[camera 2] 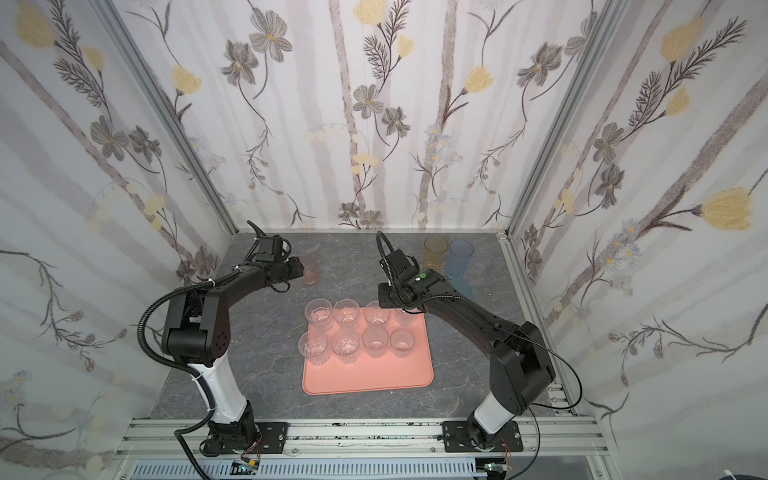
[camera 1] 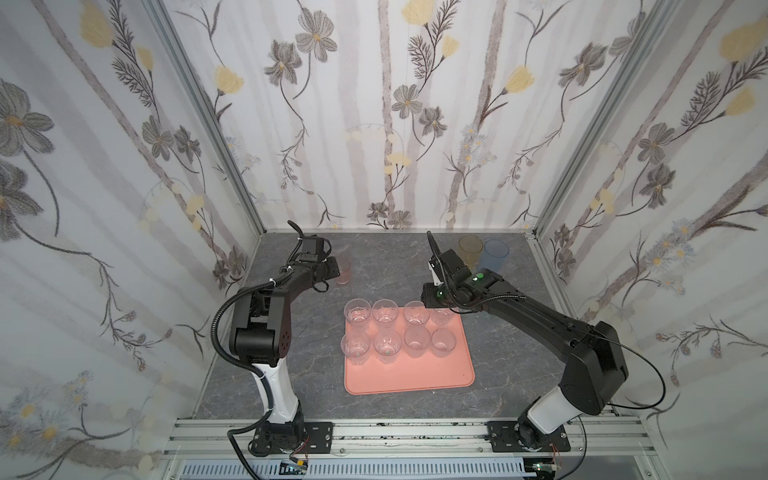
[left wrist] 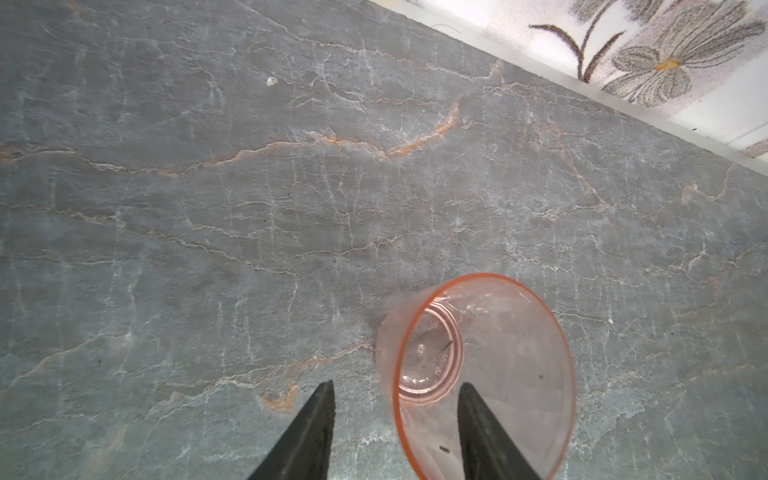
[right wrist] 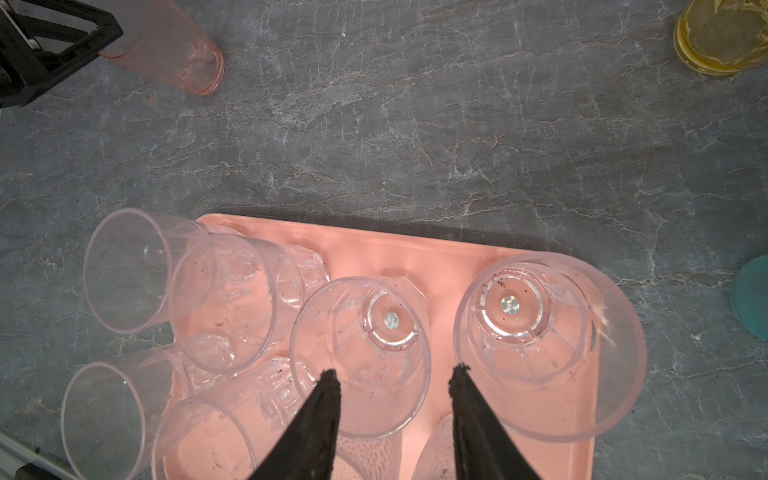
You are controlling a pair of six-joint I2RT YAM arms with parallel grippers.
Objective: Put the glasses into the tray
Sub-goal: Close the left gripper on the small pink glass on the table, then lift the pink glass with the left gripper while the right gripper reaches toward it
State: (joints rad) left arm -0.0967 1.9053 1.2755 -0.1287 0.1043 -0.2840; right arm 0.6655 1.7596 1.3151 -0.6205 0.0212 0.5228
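The short pink glass (camera 1: 344, 273) (camera 2: 310, 271) stands upright on the grey tabletop at the back left. My left gripper (left wrist: 397, 385) is open and straddles its near wall: one finger (left wrist: 478, 419) is inside the pink glass (left wrist: 515, 365), the other is outside with a gap to the wall. The salmon tray (camera 1: 409, 376) (camera 2: 368, 378) (right wrist: 374, 245) holds several clear glasses (camera 1: 384, 311) in two rows. My right gripper (right wrist: 395, 371) hovers open over the back row's right-hand clear glasses (right wrist: 359, 332), holding nothing. Both top views hide its fingers under the wrist.
An amber glass (camera 1: 470, 248) (camera 2: 435, 251) and a blue glass (camera 1: 495, 254) (camera 2: 460, 258) stand at the back right near the wall. A teal glass (camera 2: 464, 287) (right wrist: 754, 299) sits just in front of them, beside my right arm. The tray's front half is bare.
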